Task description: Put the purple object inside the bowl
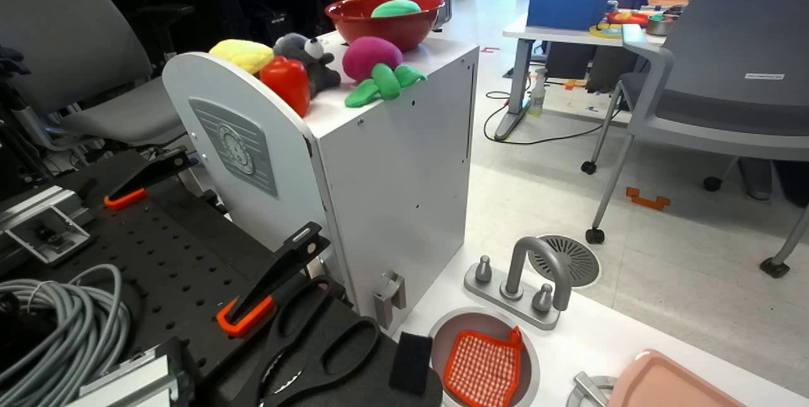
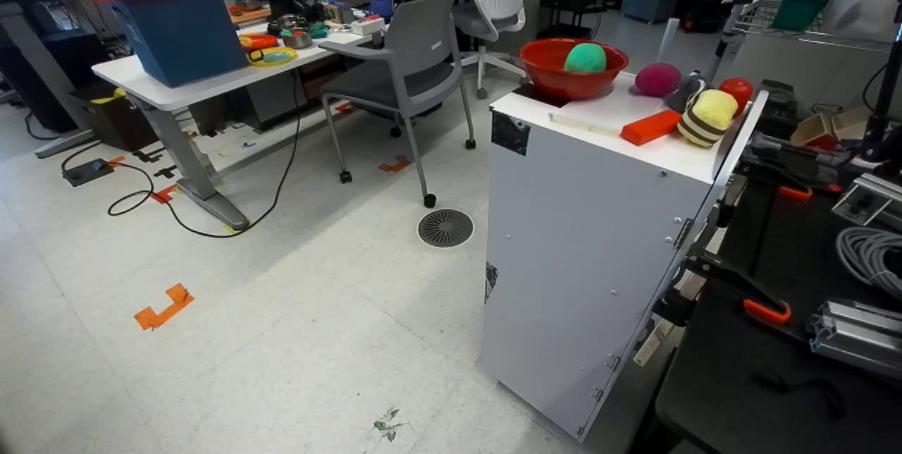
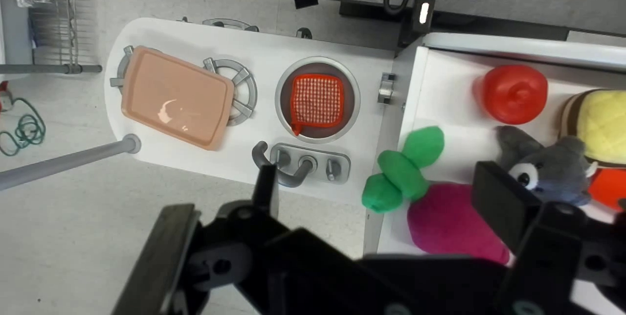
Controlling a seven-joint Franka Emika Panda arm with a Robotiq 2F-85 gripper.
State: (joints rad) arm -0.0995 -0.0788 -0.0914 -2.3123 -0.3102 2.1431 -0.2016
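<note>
The purple object, a magenta soft toy with green leaves, lies on the white cabinet top near its edge; both exterior views show it too. Beside it stands the bowl, wide, red and glossy, with a green rounded thing inside. The wrist view does not take in the bowl. My gripper is open, its fingers wide apart and nothing held between them. Seen from the wrist, the green leaves and part of the magenta body show between the fingers, and the right finger overlaps the body's far side. Neither exterior view shows the gripper.
Close to the purple object sit a dark grey toy, a red pepper and a yellow toy. An orange-red block lies nearby. A raised white panel borders the top. Lower down is a grey faucet.
</note>
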